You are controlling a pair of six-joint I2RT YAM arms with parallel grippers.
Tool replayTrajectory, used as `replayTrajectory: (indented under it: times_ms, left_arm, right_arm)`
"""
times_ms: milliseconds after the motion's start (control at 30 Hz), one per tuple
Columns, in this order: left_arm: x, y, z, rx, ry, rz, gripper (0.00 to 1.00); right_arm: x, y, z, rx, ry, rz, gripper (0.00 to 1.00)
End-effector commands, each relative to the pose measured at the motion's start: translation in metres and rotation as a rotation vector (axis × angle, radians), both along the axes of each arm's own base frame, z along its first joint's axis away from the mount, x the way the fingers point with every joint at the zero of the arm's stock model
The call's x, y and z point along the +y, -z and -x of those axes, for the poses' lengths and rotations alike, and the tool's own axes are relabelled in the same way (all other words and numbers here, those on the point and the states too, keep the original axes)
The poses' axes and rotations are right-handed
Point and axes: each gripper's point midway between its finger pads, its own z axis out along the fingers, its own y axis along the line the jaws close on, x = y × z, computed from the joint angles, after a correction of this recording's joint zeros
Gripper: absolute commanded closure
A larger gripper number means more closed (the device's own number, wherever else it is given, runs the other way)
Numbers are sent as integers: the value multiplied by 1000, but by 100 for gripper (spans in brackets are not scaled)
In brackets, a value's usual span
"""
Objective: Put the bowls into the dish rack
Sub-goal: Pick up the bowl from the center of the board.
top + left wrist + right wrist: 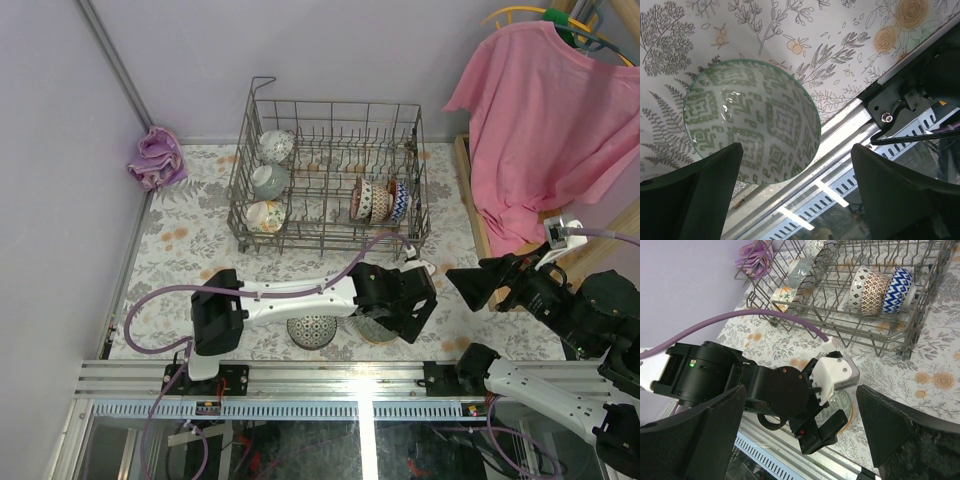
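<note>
Left claw (795, 150) gapes wide above a green bowl (752, 130) on the tabletop (805, 30), one finger perhaps brushing its rim. Right claw (801, 390) is spread, empty. Six bowls (380, 200) stand in the rack (330, 225); a dark bowl (312, 330) lies beside the green one.

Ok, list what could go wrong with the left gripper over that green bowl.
The green bowl sits off-centre under the open left gripper; closing could shove or tip it. It lies close to the table's near rail, so a shove might slide it off. The dark-patterned bowl beside it could get knocked by the arm.
</note>
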Motion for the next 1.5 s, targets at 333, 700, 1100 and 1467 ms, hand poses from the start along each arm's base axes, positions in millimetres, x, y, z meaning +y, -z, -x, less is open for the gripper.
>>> replayTrajectory:
  times_ms: [333,700,1100,1467]
  left_arm:
    - [-22,23,16,48,119,22,42]
    - [-30,31,17,62,144,3,97]
    - [-30,-2,8,10,141,23,100]
    - [-30,-81,-18,-66,123,154,100]
  right_arm:
    - [15,0,-16,-11,8,33,0]
    - [19,2,-21,-10,3,74,0]
    - [18,5,-20,-10,2,65,0]
    - [14,-3,-17,-31,6,41,0]
